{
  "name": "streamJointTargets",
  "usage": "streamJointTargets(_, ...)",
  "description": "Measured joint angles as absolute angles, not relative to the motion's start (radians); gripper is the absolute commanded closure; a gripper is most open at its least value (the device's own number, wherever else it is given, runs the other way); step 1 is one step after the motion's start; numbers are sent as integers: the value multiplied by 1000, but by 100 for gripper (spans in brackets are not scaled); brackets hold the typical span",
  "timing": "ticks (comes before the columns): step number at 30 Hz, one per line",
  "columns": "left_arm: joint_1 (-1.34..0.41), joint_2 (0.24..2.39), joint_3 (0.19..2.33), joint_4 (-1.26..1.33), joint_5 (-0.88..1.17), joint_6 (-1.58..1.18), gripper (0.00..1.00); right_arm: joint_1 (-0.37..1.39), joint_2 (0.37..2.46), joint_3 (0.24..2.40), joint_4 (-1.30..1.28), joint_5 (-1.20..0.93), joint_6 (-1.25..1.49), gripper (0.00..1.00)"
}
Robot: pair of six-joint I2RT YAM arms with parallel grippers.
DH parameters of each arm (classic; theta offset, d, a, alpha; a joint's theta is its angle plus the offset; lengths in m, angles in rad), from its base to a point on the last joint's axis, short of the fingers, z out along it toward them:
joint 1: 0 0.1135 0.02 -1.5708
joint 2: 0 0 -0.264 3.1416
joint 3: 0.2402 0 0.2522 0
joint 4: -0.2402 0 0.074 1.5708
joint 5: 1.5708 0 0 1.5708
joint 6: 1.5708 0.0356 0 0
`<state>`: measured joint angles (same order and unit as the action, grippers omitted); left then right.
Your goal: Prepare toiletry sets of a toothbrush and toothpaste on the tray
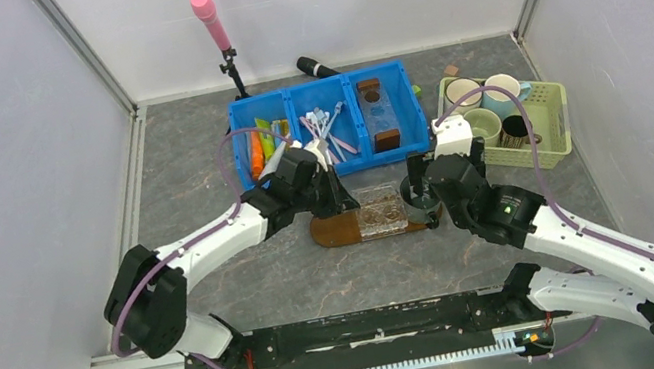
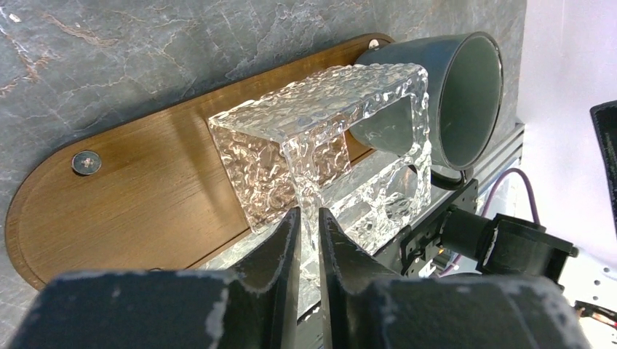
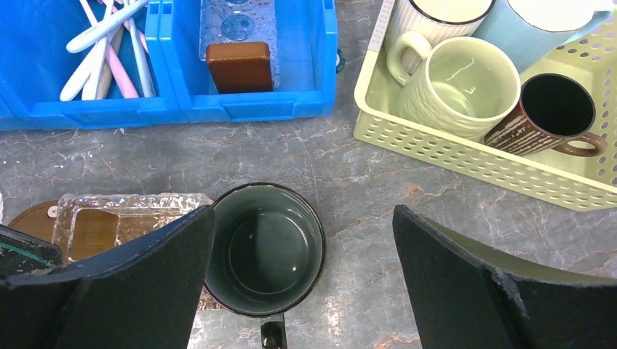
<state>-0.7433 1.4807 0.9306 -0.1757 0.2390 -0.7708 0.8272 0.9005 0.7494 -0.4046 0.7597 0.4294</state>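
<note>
Tray out on the table; brush and paste in the bin.
Dark wood oval tray (image 2: 145, 196) lies flat before the blue bin (image 1: 379, 157). Pale toothbrush (image 3: 102, 27) slants in the middle compartment, green toothpaste (image 1: 264, 135) in the left.

dark brown tray (image 2: 145, 189), perhaps grey-green mug (image 3: 265, 247)

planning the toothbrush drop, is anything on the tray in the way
Yes: a clear glass holder covers the middle of the tray, pinched by the left gripper, and a dark mug sits at its right end. The other end is bare.
</note>
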Motion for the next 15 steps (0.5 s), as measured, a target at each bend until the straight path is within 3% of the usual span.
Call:
streamJointTargets(7, -739, 1484, 906, -110, 241, -813, 93, 827, 900, 750, -405, 760, 429, 2)
streamJointTargets(15, -726, 1483, 871, -39, 236, -852, 98, 827, 900, 750, -405, 760, 422, 2)
